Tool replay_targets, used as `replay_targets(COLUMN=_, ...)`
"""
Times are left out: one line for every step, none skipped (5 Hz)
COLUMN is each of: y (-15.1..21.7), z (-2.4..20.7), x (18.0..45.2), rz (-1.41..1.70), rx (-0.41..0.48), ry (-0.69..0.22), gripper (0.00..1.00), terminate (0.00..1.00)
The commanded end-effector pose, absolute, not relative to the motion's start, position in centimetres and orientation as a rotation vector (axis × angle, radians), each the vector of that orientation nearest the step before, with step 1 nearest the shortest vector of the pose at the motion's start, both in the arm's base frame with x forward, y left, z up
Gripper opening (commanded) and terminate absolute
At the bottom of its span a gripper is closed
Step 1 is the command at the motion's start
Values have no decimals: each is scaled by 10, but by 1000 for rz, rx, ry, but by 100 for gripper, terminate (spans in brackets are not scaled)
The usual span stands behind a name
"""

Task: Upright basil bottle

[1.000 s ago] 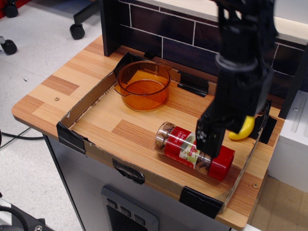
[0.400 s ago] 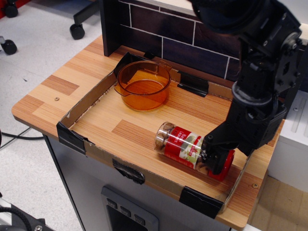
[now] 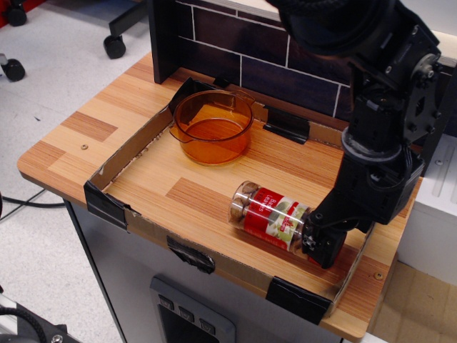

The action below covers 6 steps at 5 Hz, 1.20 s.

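Note:
The basil bottle [image 3: 268, 216] lies on its side on the wooden floor of the low cardboard tray [image 3: 121, 158], near the front right. Its clear base points left and its red-and-pale-green label faces up. My gripper [image 3: 321, 245] is down at the bottle's cap end. Its black fingers cover the red cap, which is almost wholly hidden. The arm's body blocks the view of the jaws, so I cannot tell whether they are pressed on the cap.
An orange transparent bowl [image 3: 213, 127] stands upright at the tray's back left. A dark tiled wall [image 3: 250, 50] runs behind the tray. A white box [image 3: 439, 207] stands at the right. The banana is hidden behind the arm.
The arm has swung right and turned its wrist, and the gripper has sunk over the bottle's cap end, hiding the cap and the banana. The bottle has not moved.

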<state>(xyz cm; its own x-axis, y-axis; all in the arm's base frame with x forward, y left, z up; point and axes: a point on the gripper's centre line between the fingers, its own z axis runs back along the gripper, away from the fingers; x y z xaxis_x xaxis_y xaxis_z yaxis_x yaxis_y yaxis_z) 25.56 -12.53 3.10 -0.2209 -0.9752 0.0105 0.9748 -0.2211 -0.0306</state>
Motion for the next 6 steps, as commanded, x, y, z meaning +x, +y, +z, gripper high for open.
replay_targets(y=-111, z=50, x=265, rz=-1735, rx=48, ry=-26, gripper=100, terminate=0)
replay_targets(y=-111, z=44, x=266, rz=-1712, rx=60, ry=-25, gripper=100, terminate=0)
replay_targets(y=-112, z=38, x=267, rz=-1662, rx=54, ry=-7, gripper=100, terminate=0)
replay_targets(y=-114, z=38, x=264, rz=-1654, rx=60, ry=0, gripper=100, terminate=0)
replay_targets(y=-116, z=37, x=262, rz=-1636, rx=44, ry=16, gripper=100, terminate=0)
replay_targets(y=-119, z=34, x=260, rz=-1594, rx=24, ry=19, gripper=100, terminate=0)
